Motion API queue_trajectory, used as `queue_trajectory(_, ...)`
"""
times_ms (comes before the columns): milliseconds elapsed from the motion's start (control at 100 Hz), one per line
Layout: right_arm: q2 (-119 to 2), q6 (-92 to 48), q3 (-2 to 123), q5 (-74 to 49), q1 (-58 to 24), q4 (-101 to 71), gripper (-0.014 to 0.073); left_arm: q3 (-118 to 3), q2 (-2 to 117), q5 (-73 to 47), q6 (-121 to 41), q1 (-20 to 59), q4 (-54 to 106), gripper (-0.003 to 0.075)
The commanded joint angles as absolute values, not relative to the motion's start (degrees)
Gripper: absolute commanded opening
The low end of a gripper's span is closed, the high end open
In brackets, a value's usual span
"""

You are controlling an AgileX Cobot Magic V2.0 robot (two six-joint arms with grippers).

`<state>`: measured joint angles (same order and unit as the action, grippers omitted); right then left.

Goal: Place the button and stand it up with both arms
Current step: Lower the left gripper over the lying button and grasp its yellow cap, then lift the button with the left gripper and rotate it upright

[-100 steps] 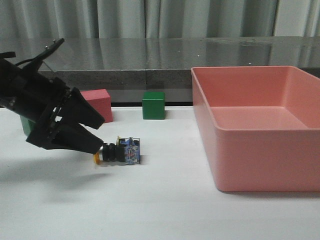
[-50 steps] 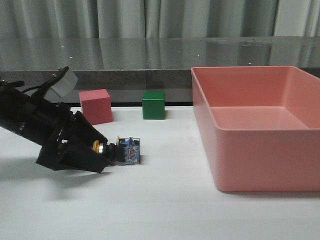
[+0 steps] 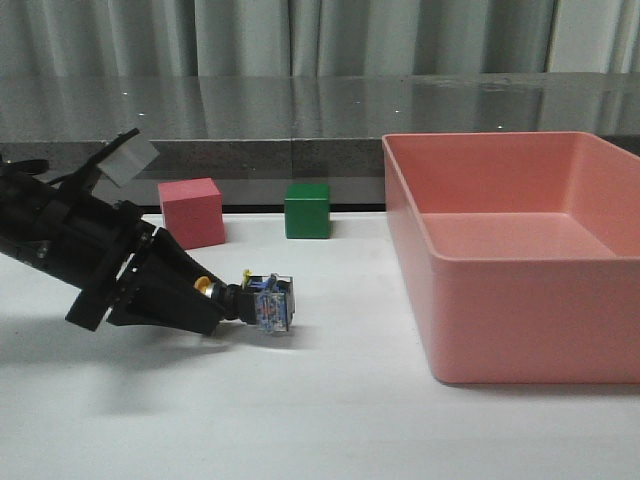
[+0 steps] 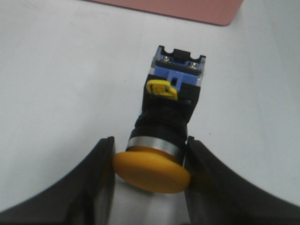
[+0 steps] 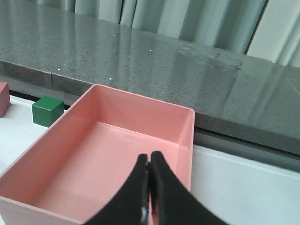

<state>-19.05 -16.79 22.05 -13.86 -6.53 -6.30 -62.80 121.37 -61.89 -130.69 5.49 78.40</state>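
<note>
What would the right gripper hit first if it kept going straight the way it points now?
Most likely the grey stone ledge: the shut right gripper hangs above the inside of the pink bin, pointing forward, nearly level. Depth is unclear.

Right gripper (image 5: 149, 187) with fingertips pressed together, nothing between them, hovering above pink bin (image 5: 70, 159). Green cube (image 5: 47, 110) beyond the bin's far-left corner, on white table (image 5: 243, 187). Sliver of red cube (image 5: 3, 97) at frame edge. Grey stone ledge (image 5: 140, 61) and curtains (image 5: 187, 18) farther ahead.
</note>
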Motion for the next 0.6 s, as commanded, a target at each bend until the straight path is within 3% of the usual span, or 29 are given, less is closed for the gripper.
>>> queue_trajectory(0,-19.2,-16.8,23.6,-9.3,-6.1,-6.7,-0.0109,-64.2,115.7,-66.1,-125.5,5.0,80.1,-0.0019)
queue_trajectory(240,-19.2,-16.8,23.6,-9.3,-6.1,-6.7,-0.0109,-68.2,105.1,-58.4,-108.0,5.1,62.6,-0.0019)
queue_trajectory(590,-19.2,-16.8,23.6,-9.3,-6.1,-6.7,-0.0109,-86.5,98.2,-64.7,-74.3,13.8,20.0,-0.0019)
